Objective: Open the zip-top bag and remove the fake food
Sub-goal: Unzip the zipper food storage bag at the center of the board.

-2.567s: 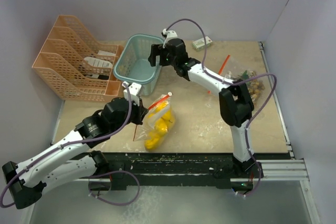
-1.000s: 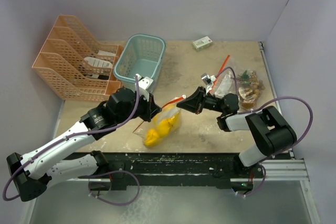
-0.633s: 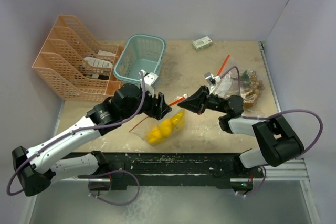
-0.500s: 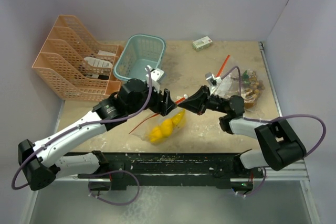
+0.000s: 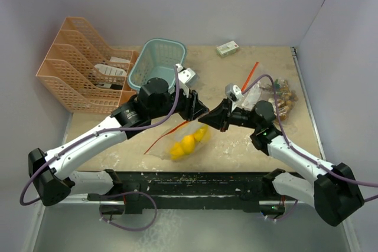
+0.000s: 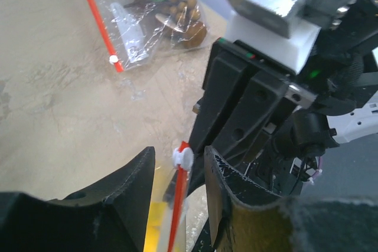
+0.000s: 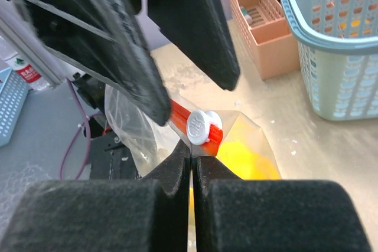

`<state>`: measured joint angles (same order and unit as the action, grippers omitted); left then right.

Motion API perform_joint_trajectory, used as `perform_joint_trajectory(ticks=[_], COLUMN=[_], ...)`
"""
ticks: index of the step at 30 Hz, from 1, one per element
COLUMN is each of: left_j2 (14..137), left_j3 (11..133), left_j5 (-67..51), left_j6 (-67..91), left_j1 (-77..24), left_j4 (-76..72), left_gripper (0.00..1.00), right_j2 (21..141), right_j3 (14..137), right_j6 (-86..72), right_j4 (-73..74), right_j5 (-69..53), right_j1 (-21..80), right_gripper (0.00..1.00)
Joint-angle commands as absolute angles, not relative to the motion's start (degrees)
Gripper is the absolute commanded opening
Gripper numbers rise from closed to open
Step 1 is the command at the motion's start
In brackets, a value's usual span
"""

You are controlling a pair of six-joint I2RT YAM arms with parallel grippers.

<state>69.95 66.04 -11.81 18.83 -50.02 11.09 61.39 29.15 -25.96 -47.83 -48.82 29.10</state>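
Note:
A clear zip-top bag [image 5: 177,140] holds fake food, yellow fruits [image 5: 188,143], its top edge lifted off the table. In the right wrist view my right gripper [image 7: 191,147] is shut on the bag's plastic [image 7: 133,122] just under the white slider [image 7: 201,126] on the red zip strip [image 7: 180,113]. My left gripper [image 6: 179,154] is open, one finger on each side of the slider [image 6: 183,156] with a gap either side. From above, the left gripper [image 5: 202,112] and right gripper [image 5: 207,120] meet tip to tip.
A second clear bag [image 5: 273,95] with a grape cluster [image 6: 177,13] and brown pieces lies at the right. A teal basket [image 5: 158,69] and an orange file rack [image 5: 82,66] stand at the back left. A small white-green box [image 5: 227,48] lies at the back.
My right arm came from the basket to the bag and pinched its top. My left gripper let go of the bag, slid right along the zip to the slider, and the bag's top rose.

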Motion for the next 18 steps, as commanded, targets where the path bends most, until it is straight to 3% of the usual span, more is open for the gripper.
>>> perform_joint_trajectory(ticks=[1, 9, 18], left_j2=[70.5, 71.4, 72.0], left_j3=[68.4, 68.2, 67.5], left_j5=[-16.9, -17.6, -16.2], left_j6=[17.6, 17.4, 18.0], left_j1=[-50.3, -50.3, -50.3], left_j4=[6.6, 6.7, 5.7], left_gripper=[0.42, 0.39, 0.53], right_j2=[60.3, 58.6, 56.2], right_j3=[31.7, 32.2, 31.9], right_j6=[-20.7, -20.7, -21.1], right_j4=[-41.1, -39.9, -40.2], right_j5=[-47.1, -47.2, -48.8], right_j1=[29.3, 29.4, 29.4], right_gripper=[0.00, 0.00, 0.00])
